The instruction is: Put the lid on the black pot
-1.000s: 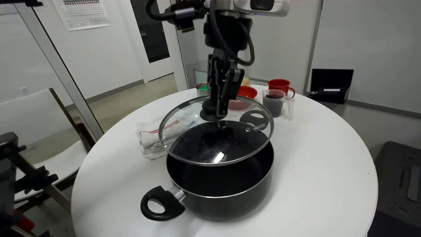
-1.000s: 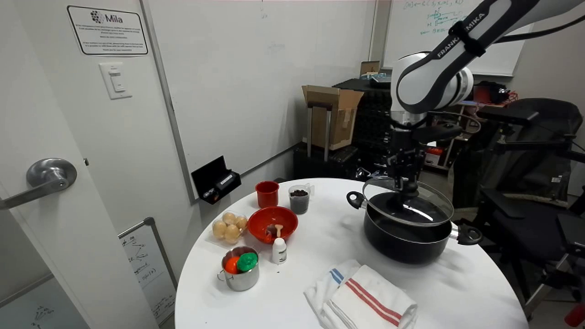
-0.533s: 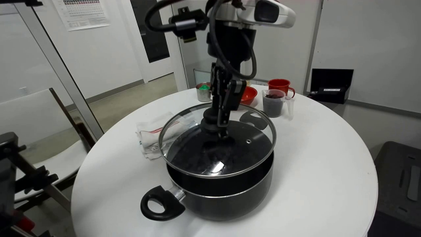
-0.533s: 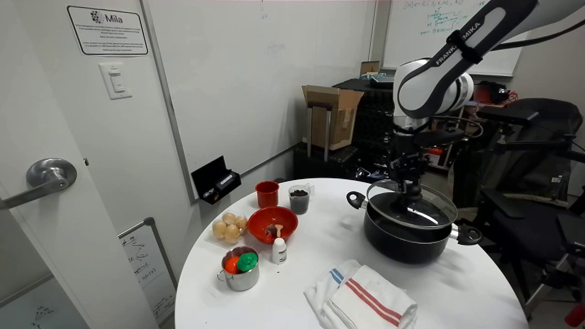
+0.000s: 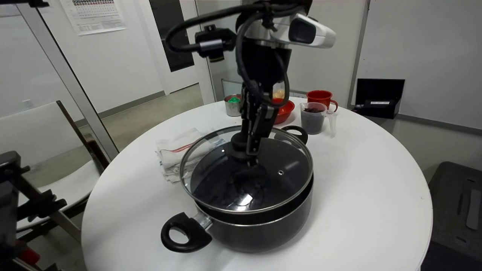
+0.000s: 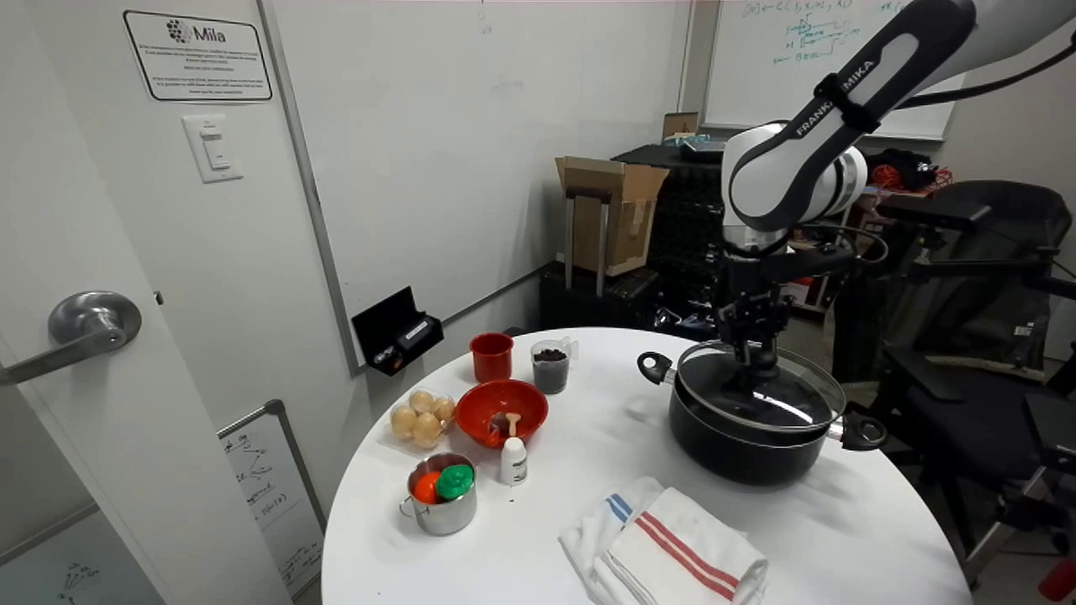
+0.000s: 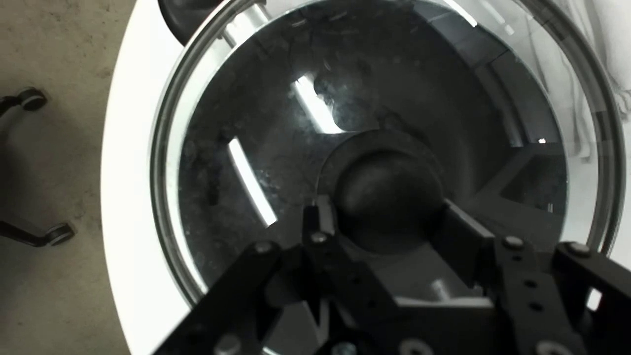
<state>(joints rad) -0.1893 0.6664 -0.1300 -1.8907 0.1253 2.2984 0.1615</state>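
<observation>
In an exterior view, the pot (image 6: 744,464) has the lid (image 6: 777,409) over it, the cloth (image 6: 677,546) at front left, and the bowl (image 6: 476,407) and mug (image 6: 492,360) farther left.

Below the black two-fingered gripper (image 7: 387,212), a round clear glass lid (image 5: 241,178) with a metal rim, clasped by its dark knob (image 7: 387,192), blocks the way; beneath, a narrow gap shows above a wide black pot (image 5: 260,237), whose black loop handles (image 5: 197,233) jut out on two sides. In an exterior view, a folded white cloth (image 5: 172,156) lies left of the gripper, a red bowl (image 5: 286,113) and clear measuring cup (image 5: 311,121) stand behind, and the round white table (image 5: 369,180) gives broad passing room rightward.
</observation>
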